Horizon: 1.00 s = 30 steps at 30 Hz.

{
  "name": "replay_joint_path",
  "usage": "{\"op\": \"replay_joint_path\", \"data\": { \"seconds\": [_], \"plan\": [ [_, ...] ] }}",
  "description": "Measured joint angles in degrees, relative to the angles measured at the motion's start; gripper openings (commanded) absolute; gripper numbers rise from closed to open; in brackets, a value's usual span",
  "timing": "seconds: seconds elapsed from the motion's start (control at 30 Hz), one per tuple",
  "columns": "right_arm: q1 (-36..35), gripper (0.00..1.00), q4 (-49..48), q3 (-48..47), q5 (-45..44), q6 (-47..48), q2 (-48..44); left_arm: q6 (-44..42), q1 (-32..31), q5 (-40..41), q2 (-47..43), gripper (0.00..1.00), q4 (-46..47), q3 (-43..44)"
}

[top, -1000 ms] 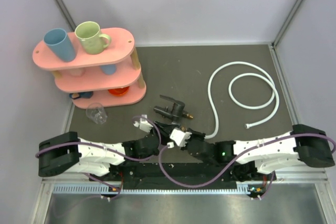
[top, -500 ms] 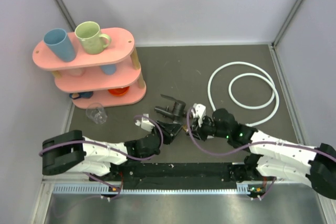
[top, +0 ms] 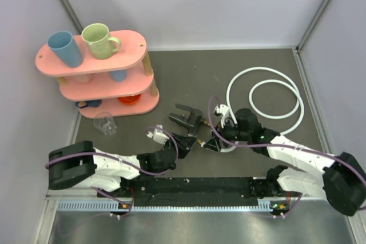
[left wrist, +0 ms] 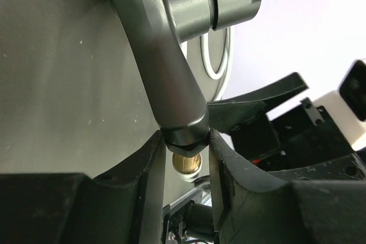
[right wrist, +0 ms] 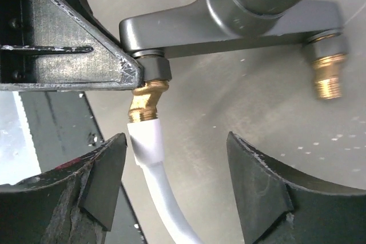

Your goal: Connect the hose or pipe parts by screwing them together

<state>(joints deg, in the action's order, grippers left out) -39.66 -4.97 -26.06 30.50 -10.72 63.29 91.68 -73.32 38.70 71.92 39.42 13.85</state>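
- Tap fitting [right wrist: 240, 18]: sits at the front centre of the table [top: 189, 78]. One dark leg is clamped between the jaws of the left gripper [left wrist: 186, 152], which are closed hard on it.
- Hose [right wrist: 150, 158]: its end sits on the brass end [right wrist: 146, 102] of the clamped leg, and the joint looks slightly crooked. I cannot tell how far the thread has run. The rest of the hose lies in loops at the right rear. The second brass end [right wrist: 327, 81] is bare.
- Right gripper [right wrist: 180, 167]: the jaws are wide, one on each side of the hose end, touching neither the hose nor the fitting.
- Step in hand (judgement): either a regrip for another turn or a release after the last one. I cannot tell which.
- To do it well:
  - Close just below the brass, not lower on the soft hose.
  - Line the wrist up with the leg's axis so the crooked joint straightens instead of cross-threading.
  - Keep the left clamp still and turn in short strokes.
  - Watch that the loops do not wind up.
- Versus one second ago: the right arm was already at the fitting with its jaws narrow. It has since opened. The left clamp and the fitting's position are about unchanged.
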Motion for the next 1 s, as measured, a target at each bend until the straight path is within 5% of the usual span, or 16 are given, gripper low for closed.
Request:
{"op": "replay_joint_path", "data": {
  "seconds": [0.13, 0.43, 0.77, 0.87, 0.97, 1.0],
  "plan": [
    [-2.60, 0.75, 3.37, -0.02, -8.44, 3.74, -6.23, -0.09, -0.04, 0.35, -0.63, 0.00, -0.94, 0.00],
    [-22.25, 0.77, 6.64, -0.33, -34.77, 15.30, -10.49, 0.13, -0.04, 0.15, -2.60, 0.00, -3.91, 0.24],
    [-39.45, 0.75, 4.63, -2.29, -60.83, 25.03, 0.74, 0.83, -0.04, -0.37, -3.96, 0.00, -6.12, 0.46],
    [-42.34, 0.66, 3.15, -3.08, -66.38, 27.26, 5.79, 1.09, -0.02, -0.48, -4.09, 0.00, -6.43, 0.52],
    [-43.54, 0.44, 0.85, -4.57, -71.67, 28.92, 10.51, 1.22, -0.02, -0.57, -4.70, 0.00, -6.95, 0.52],
    [-43.85, 0.29, 0.00, -4.92, -73.00, 29.73, 11.58, 1.36, -0.02, -0.61, -4.90, 0.00, -7.28, 0.52]
  ]
}}
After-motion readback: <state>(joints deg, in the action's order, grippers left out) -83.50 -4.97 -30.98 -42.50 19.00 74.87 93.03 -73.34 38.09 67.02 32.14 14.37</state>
